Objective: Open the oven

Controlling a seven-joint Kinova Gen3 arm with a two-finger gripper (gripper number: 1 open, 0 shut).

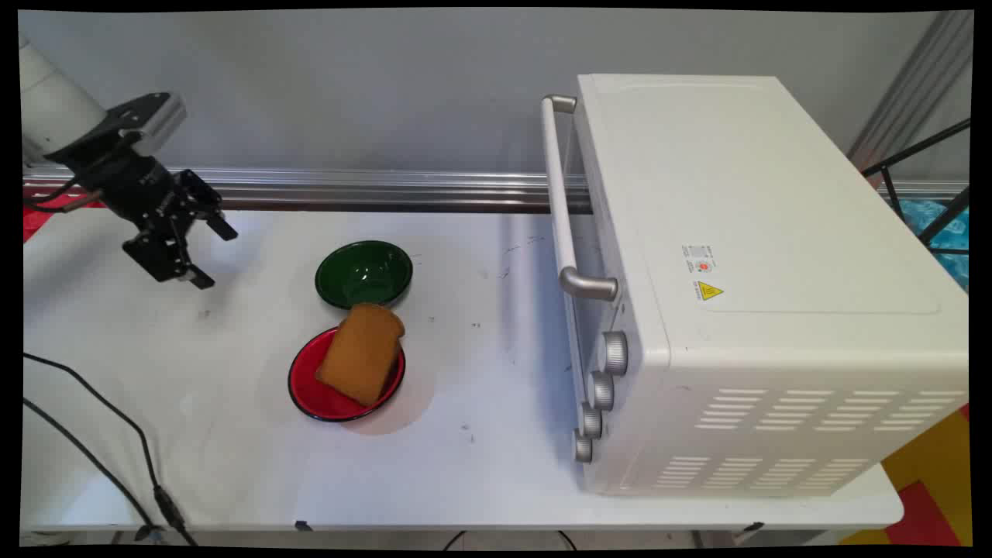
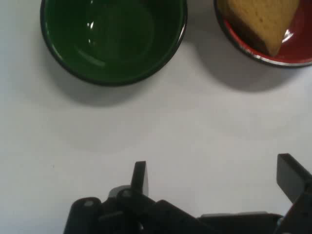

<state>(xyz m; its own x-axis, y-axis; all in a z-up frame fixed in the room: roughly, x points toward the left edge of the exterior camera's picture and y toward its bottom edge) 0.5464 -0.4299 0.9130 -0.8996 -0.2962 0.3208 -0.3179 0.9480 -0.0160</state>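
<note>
My black gripper [image 1: 213,256] hangs above the table's left side, open and holding nothing. To its right stands an empty green bowl [image 1: 363,274], the nearest thing. In front of that bowl lies a slice of brown bread [image 1: 361,353] on a red plate [image 1: 310,387]. In the hand view the gripper [image 2: 217,178] is over bare white table, with the green bowl [image 2: 113,39] at the upper left and the red plate [image 2: 292,53] with the bread [image 2: 261,19] at the upper right.
A large white toaster oven [image 1: 744,279] fills the table's right side, its door handle [image 1: 562,201] and several knobs [image 1: 612,353] facing left. Black cables [image 1: 101,434] trail across the front left of the table. A metal rail [image 1: 372,190] runs along the back edge.
</note>
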